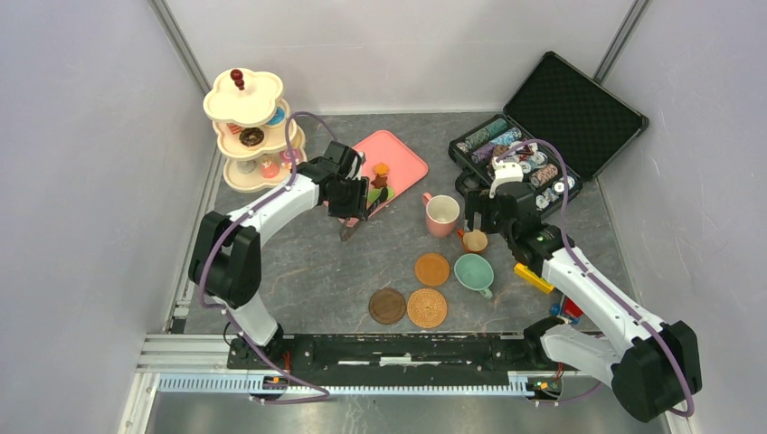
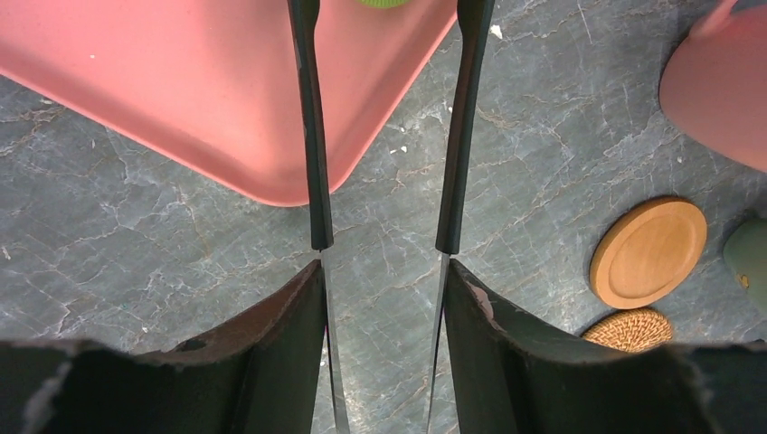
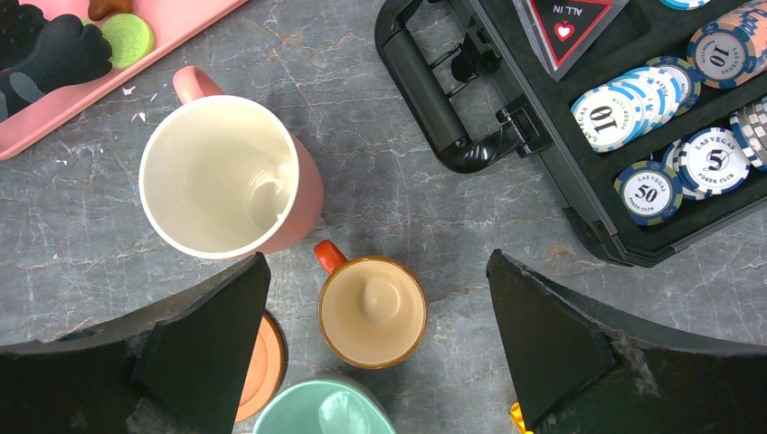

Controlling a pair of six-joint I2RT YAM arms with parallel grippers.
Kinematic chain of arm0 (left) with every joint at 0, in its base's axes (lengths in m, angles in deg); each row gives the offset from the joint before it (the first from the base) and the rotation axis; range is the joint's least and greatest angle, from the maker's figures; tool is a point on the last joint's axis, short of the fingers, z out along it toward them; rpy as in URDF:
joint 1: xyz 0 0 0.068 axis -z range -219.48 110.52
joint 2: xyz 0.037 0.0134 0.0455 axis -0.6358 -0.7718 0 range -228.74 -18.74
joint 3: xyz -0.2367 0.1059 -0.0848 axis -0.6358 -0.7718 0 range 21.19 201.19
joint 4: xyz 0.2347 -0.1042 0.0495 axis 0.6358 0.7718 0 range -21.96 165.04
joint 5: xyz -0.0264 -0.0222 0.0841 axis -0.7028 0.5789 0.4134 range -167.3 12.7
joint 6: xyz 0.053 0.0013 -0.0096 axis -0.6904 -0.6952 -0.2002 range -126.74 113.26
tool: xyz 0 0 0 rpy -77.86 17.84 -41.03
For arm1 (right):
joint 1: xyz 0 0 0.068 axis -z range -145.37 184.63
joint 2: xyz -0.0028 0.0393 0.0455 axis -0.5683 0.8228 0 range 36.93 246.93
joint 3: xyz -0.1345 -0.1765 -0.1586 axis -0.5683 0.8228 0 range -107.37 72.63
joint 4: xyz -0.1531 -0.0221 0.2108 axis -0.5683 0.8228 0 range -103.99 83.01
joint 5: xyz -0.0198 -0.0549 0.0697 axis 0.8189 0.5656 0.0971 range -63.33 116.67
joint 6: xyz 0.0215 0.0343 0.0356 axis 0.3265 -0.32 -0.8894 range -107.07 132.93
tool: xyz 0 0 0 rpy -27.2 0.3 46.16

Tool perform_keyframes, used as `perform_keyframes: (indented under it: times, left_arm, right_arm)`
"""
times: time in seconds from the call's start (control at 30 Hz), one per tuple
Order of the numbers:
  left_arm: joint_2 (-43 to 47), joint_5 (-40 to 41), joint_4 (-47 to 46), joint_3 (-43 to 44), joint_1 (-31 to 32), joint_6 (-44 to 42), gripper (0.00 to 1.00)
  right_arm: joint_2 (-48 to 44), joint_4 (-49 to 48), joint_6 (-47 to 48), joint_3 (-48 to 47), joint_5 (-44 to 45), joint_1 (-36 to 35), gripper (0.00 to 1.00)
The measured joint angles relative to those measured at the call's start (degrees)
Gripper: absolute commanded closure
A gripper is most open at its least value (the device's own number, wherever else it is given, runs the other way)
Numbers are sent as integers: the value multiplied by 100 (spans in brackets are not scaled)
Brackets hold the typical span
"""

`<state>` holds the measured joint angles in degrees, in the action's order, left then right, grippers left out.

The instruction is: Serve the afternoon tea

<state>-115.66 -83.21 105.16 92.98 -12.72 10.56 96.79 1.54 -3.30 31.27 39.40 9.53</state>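
Observation:
My left gripper (image 1: 357,203) is shut on a pair of thin metal tongs (image 2: 317,181) with black arms. It holds them over the near corner of the pink tray (image 1: 398,158), where small pastries (image 1: 381,172) lie. The cream three-tier stand (image 1: 242,108) with a red knob holds more pastries at the back left. My right gripper (image 3: 377,258) is open and empty above the small brown cup (image 3: 373,312). The pink cup (image 3: 222,176) and the teal cup (image 3: 321,411) stand close by. Three round coasters (image 1: 431,268) (image 1: 387,306) (image 1: 427,307) lie in front.
An open black case (image 1: 543,127) of poker chips lies at the back right, its handle (image 3: 434,99) close to the cups. A yellow block (image 1: 534,278) lies beside the right arm. Grey walls enclose the table on three sides.

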Motion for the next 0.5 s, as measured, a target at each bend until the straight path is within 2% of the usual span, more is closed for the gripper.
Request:
perform_keyframes:
  times: [0.27,0.5]
  left_arm:
    - [-125,9,-9,81,22,0,51]
    - [-205,48,-7,81,72,2,61]
  right_arm:
    - [0,0,0,0,-2,0,2]
    - [0,0,-7,0,-7,0,2]
